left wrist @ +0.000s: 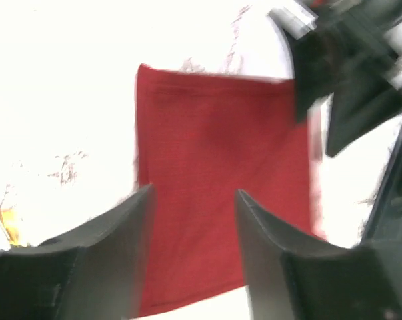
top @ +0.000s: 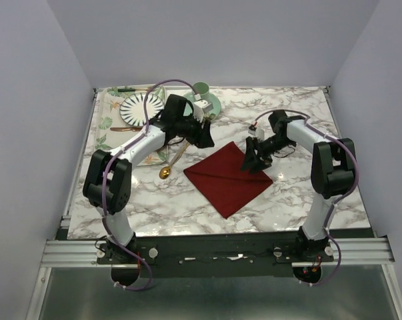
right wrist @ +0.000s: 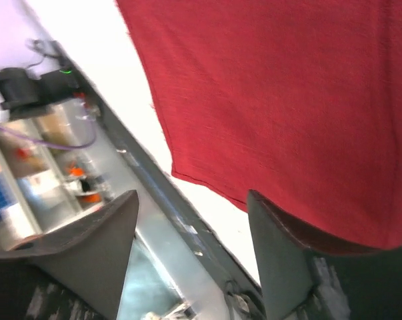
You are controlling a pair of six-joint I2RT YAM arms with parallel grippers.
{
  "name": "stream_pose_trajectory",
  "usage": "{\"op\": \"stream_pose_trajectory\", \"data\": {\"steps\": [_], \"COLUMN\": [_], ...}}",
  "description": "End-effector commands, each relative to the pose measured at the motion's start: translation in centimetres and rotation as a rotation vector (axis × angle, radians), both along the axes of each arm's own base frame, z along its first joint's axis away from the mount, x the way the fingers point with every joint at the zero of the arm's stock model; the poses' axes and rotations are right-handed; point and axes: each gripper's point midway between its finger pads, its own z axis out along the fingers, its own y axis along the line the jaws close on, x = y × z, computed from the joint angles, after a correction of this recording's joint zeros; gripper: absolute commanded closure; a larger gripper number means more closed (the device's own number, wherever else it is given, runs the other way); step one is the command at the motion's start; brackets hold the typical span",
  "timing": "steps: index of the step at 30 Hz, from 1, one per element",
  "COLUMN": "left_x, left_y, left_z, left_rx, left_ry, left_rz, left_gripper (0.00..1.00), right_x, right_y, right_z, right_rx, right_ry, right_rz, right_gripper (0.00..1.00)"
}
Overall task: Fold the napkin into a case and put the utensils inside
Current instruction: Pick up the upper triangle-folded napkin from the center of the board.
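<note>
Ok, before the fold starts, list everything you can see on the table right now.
napkin: one, dark red, flat at table centre
spoon: one, gold, left of the napkin
plate: one, white with dark stripes, far left
cup and saucer: one set, pale green, far centre
green-handled utensil: one, beyond the plate
leaf-print mat: one, green and white, under the plate
table: one, grey-veined white marble
left pincer: one, black, open, by the napkin's far-left edge
right pincer: one, black, open, at the napkin's far-right edge
</note>
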Motion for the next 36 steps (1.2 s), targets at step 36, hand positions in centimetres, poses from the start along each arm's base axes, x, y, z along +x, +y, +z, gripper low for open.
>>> {"op": "stream_pose_trajectory", "data": {"steps": [36], "left_x": [-22.7], "left_y": [-4.2], "left_z": [-15.5], "left_rx": [0.492], "left_ry": [-0.209], "left_rz": [-0.769], "left_gripper": [0.91], "right_x": [12.5], "right_y": [3.4], "right_z": [-7.2], "right_rx": [-0.263], "right_ry": [-0.248], "right_rz": [-0.056], "right_gripper": [0.59]}}
